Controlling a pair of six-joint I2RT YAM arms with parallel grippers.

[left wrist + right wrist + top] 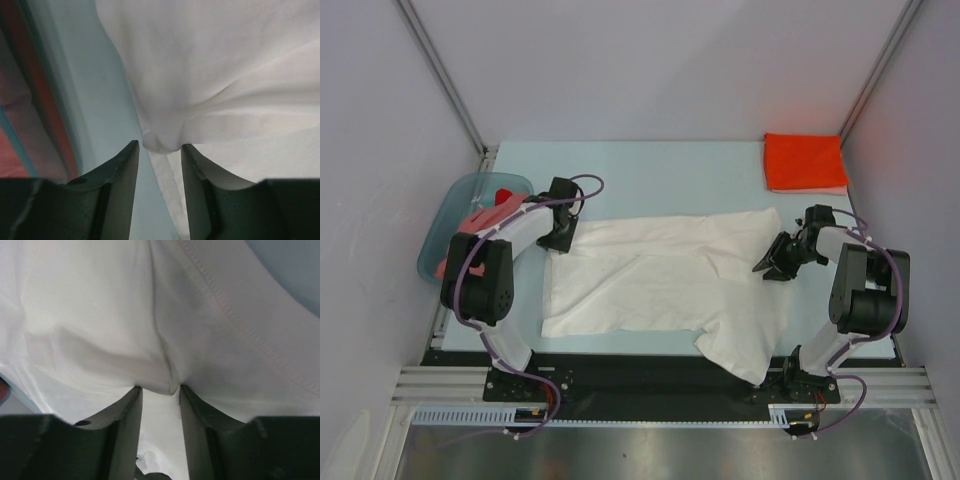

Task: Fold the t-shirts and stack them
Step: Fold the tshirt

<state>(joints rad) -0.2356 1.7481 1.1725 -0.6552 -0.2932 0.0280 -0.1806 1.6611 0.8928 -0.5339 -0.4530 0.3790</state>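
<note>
Across the middle of the pale blue table (650,170) a large, soft white t-shirt (660,275) lies spread open and creased, with one end hanging over the near edge between the two arm bases; the left gripper (560,238) sits at the far left corner of the white t-shirt, and the left wrist view shows a small nub of cloth bunched between its fingertips (131,150), the jaws still closing on that pinch; the right gripper (772,268) sits at the right edge of the same garment, and the right wrist view shows folds converging to a pucker nipped between its fingertips (134,394); a folded bright orange-red t-shirt (804,162) rests at the far right corner of the table, well apart from the white one; a blue-grey plastic basin (480,180) stands at the left edge, beside the left arm, holding crumpled salmon-pink and red t-shirts (470,218).
</note>
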